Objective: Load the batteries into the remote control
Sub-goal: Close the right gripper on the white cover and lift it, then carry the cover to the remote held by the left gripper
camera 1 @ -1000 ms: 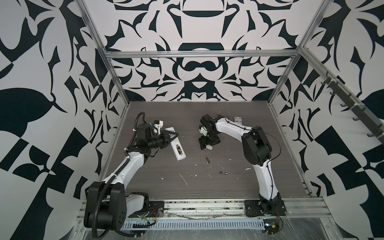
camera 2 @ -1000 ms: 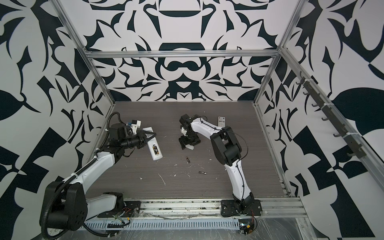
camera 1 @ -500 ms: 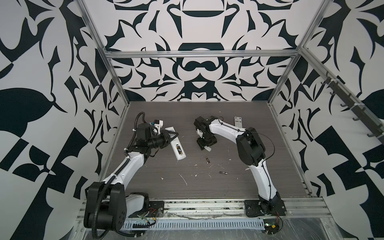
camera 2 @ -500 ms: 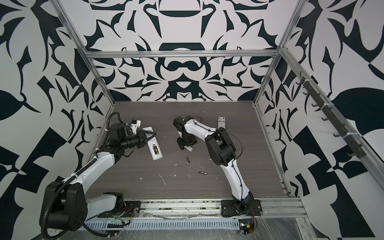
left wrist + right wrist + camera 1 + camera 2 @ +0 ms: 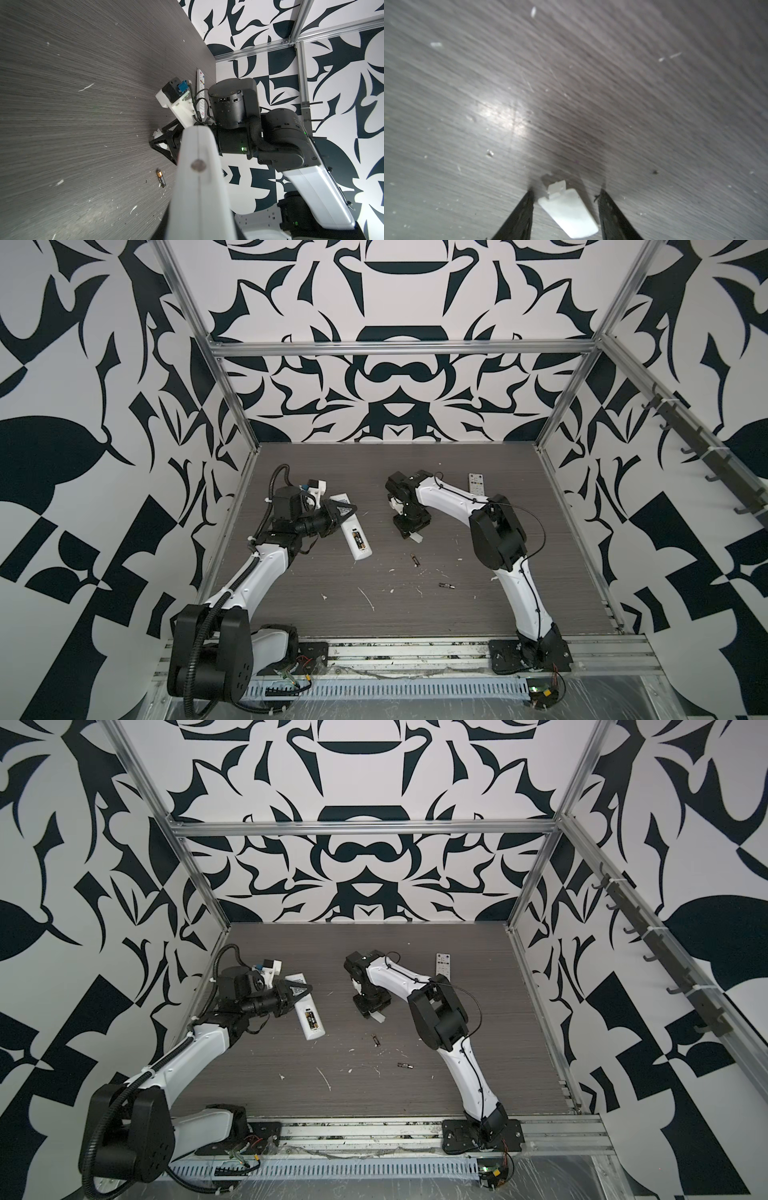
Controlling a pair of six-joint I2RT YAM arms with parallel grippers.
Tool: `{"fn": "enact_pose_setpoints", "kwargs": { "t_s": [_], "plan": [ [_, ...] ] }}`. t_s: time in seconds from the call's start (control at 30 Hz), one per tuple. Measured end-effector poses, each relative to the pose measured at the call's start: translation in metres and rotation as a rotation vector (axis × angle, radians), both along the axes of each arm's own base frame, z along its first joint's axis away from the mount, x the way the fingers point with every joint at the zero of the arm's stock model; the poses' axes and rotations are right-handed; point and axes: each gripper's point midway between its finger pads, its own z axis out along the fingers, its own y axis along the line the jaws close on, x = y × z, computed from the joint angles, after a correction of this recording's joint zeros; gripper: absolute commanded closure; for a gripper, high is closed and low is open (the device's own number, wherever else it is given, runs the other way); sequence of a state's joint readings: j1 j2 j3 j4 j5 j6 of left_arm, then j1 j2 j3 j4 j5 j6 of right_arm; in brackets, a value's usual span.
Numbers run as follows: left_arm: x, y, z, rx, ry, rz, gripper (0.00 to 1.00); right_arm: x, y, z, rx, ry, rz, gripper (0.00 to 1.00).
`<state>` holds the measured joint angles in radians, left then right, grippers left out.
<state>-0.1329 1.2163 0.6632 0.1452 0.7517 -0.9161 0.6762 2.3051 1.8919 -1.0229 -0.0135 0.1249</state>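
The white remote control (image 5: 360,549) is held tilted above the left of the table, back side up. Two batteries (image 5: 358,540) sit in its open compartment. My left gripper (image 5: 347,512) is shut on the remote's far end; in the left wrist view the remote (image 5: 199,187) fills the middle and hides the fingers. Two more batteries lie loose on the table, one (image 5: 414,559) mid-table and one (image 5: 446,585) nearer the front. My right gripper (image 5: 565,192) points down at the table. Its jaws stand apart, one on each side of a small white battery cover (image 5: 569,212).
A second remote (image 5: 477,482) lies face up at the back right. White scraps and flecks (image 5: 368,598) are scattered over the front half of the dark wood table (image 5: 502,627). Metal frame rails edge the table on all sides.
My right arm has shifted a little to the left and its jaws have narrowed around the white cover. The left arm and the remote have not moved.
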Motion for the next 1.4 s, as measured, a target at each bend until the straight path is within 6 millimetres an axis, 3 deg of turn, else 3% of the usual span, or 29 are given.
{"fn": "enact_pose_setpoints", "kwargs": {
  "t_s": [0.4, 1.1, 1.2, 1.4],
  "plan": [
    [0.000, 0.000, 0.000, -0.002, 0.001, 0.000, 1.00, 0.011, 0.000, 0.001, -0.020, -0.039, 0.026, 0.62],
    [0.005, -0.002, -0.004, -0.004, 0.007, -0.006, 1.00, 0.022, -0.004, 0.009, -0.040, -0.096, 0.020, 0.95],
    [0.008, -0.002, -0.001, -0.005, -0.003, -0.006, 1.00, 0.023, -0.005, 0.035, -0.017, -0.139, -0.003, 0.96],
    [0.022, -0.003, 0.002, -0.004, -0.022, 0.001, 1.00, 0.022, -0.007, 0.136, 0.113, -0.291, -0.100, 1.00]
  ]
}}
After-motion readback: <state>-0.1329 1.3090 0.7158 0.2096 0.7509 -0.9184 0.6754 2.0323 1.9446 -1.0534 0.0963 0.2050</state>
